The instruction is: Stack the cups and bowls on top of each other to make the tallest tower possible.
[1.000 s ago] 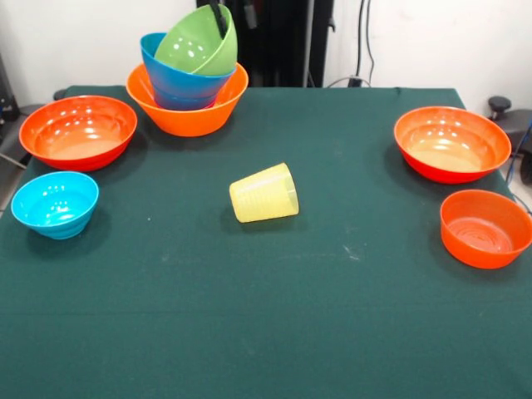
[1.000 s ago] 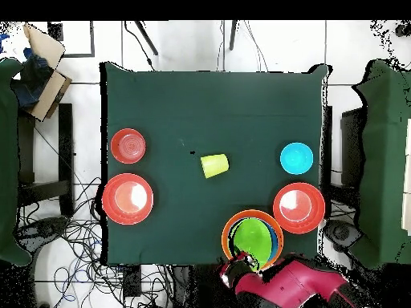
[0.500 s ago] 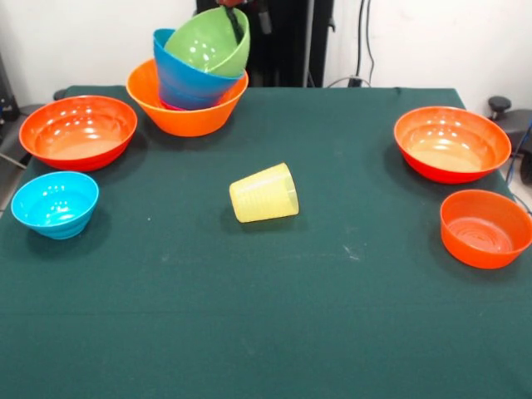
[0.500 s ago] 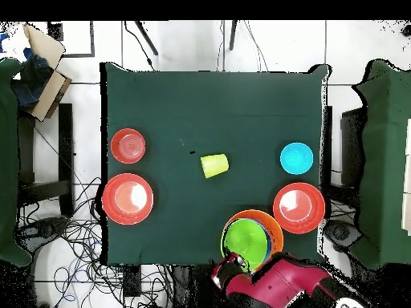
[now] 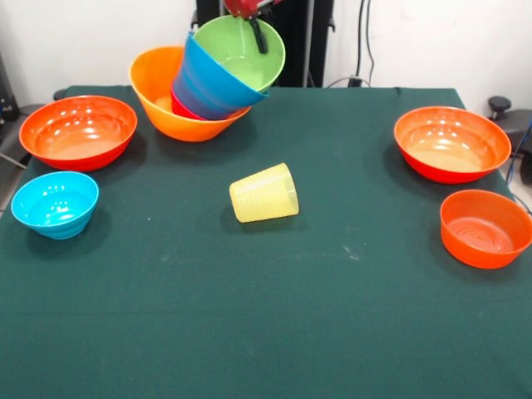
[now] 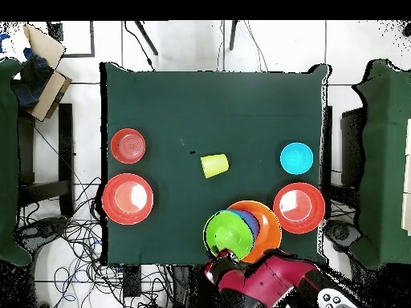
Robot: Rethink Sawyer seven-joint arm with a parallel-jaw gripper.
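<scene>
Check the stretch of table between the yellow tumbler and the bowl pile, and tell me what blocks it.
Nothing visible blocks it. The yellow tumbler lies on its side mid-table, and only bare green cloth separates it from the tilted bowl pile at the far edge. The other bowls sit off to both sides. The gripper is already at the pile's green bowl.

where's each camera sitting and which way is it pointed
Front view: across the table, facing the robot; only the gripper shows, reaching into the green bowl atop the tilted tower.
Overhead view: above the table, looking straight down; the red arm enters at the bottom edge.
Shared: the tower, the yellow cup lying on its side, the loose bowls.
</scene>
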